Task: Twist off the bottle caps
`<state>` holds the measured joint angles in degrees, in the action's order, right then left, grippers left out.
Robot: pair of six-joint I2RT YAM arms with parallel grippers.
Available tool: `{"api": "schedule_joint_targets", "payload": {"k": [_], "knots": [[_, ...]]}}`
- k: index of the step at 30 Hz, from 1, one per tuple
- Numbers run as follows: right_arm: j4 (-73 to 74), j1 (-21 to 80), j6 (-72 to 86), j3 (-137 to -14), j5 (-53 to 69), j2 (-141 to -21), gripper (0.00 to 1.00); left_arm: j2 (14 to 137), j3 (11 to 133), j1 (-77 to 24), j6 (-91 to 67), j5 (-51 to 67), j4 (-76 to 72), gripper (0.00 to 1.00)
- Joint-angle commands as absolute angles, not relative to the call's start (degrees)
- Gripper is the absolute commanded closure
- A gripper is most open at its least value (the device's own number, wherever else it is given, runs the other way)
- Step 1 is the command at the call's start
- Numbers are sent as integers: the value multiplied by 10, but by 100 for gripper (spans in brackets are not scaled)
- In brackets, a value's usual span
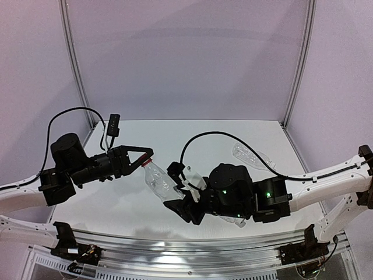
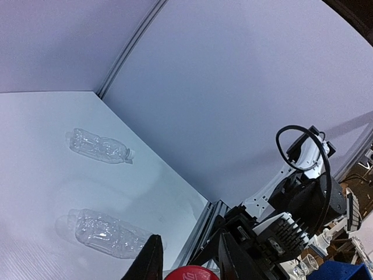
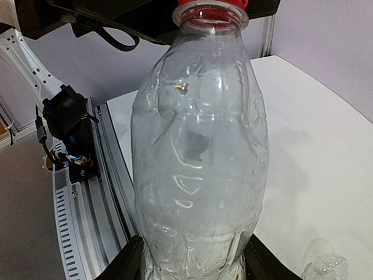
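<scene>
A clear crumpled plastic bottle (image 1: 158,181) is held off the table between the two arms, neck pointing left. My right gripper (image 1: 175,192) is shut on its lower body; in the right wrist view the bottle (image 3: 198,157) fills the frame between the fingers (image 3: 125,263). Its bright red cap (image 1: 146,161) sits between the fingers of my left gripper (image 1: 145,159), which is shut on it. In the left wrist view the red cap (image 2: 189,273) shows at the bottom edge between the two dark fingers (image 2: 148,259). The red cap (image 3: 211,3) also shows at the top of the right wrist view.
Two more clear bottles lie on the white table: one far back right (image 1: 253,155), one under the right arm (image 1: 233,220). The left wrist view shows these bottles, the far one (image 2: 99,146) and the near one (image 2: 108,233). An aluminium rail (image 1: 192,248) runs along the near edge.
</scene>
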<state>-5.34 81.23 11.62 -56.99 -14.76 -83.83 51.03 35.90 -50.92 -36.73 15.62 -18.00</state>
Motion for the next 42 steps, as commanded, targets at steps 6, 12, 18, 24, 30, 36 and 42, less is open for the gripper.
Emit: {"api": "schedule_joint_targets", "payload": {"k": [6, 12, 18, 24, 30, 36, 42], "knots": [[65, 814, 148, -644, -414, -914, 100, 532, 398, -546, -424, -94, -27, 68], [186, 825, 181, -749, -534, -1019, 100, 533, 393, -535, -508, -141, 30, 69], [212, 828, 179, -784, -560, -1064, 100, 511, 375, -525, -541, -158, 43, 66], [211, 827, 166, -796, -543, -1083, 100, 483, 365, -507, -563, -158, 66, 61], [209, 828, 166, -792, -533, -1079, 100, 470, 358, -501, -536, -129, 43, 47], [135, 828, 149, -724, -448, -1003, 100, 429, 346, -491, -430, -68, -28, 10], [17, 822, 123, -628, -244, -904, 100, 407, 344, -481, -349, 69, -90, 2]]}}
